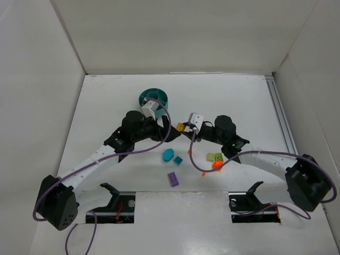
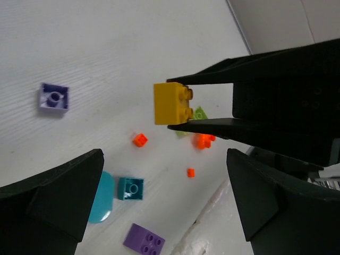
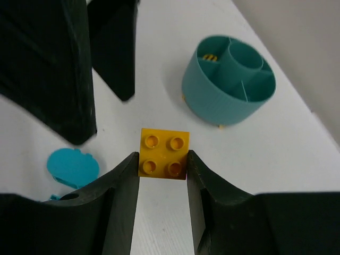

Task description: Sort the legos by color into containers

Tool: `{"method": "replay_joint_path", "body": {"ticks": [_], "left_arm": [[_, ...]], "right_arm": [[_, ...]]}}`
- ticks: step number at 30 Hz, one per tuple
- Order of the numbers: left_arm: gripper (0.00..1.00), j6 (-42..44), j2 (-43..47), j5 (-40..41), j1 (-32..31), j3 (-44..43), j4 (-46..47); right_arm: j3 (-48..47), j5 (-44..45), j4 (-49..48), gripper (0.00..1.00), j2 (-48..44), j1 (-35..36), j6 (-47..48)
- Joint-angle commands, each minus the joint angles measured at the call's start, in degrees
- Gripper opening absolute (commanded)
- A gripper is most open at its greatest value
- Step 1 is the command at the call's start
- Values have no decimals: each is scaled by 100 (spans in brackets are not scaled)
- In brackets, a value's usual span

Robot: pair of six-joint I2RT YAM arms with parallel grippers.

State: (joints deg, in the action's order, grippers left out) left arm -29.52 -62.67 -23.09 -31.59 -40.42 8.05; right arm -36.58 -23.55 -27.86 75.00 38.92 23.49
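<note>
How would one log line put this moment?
right jaws: shut on yellow brick | left jaws: open, empty | teal dish: holds one yellow piece

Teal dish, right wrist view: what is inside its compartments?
One yellow lego lies in a left wedge of the teal dish. Walls hide the floors of the centre cup and the near wedges.

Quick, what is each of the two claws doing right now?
Left gripper: open, holding nothing.
Right gripper: closed on the yellow brick.
</note>
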Motion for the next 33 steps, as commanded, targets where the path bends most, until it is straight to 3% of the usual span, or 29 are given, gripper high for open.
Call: {"method": "replay_joint_path", "body": {"ticks": [1, 5, 9, 29, 33], "left_arm": [[100, 148, 63, -337, -417, -97, 618], [100, 148, -165, -248, -567, -247, 618], [92, 43, -228, -248, -629, -247, 768], [93, -63, 185, -134, -629, -370, 759], [87, -63, 133, -47, -629, -483, 768]], "right_arm": [[54, -553, -493, 32, -336, 168, 192], [107, -607, -545, 32, -679, 283, 244], [221, -660, -545, 34, -812, 388, 306], [379, -783, -167, 34, -1075, 441, 657], [379, -897, -167, 34, -1189, 494, 657]]}}
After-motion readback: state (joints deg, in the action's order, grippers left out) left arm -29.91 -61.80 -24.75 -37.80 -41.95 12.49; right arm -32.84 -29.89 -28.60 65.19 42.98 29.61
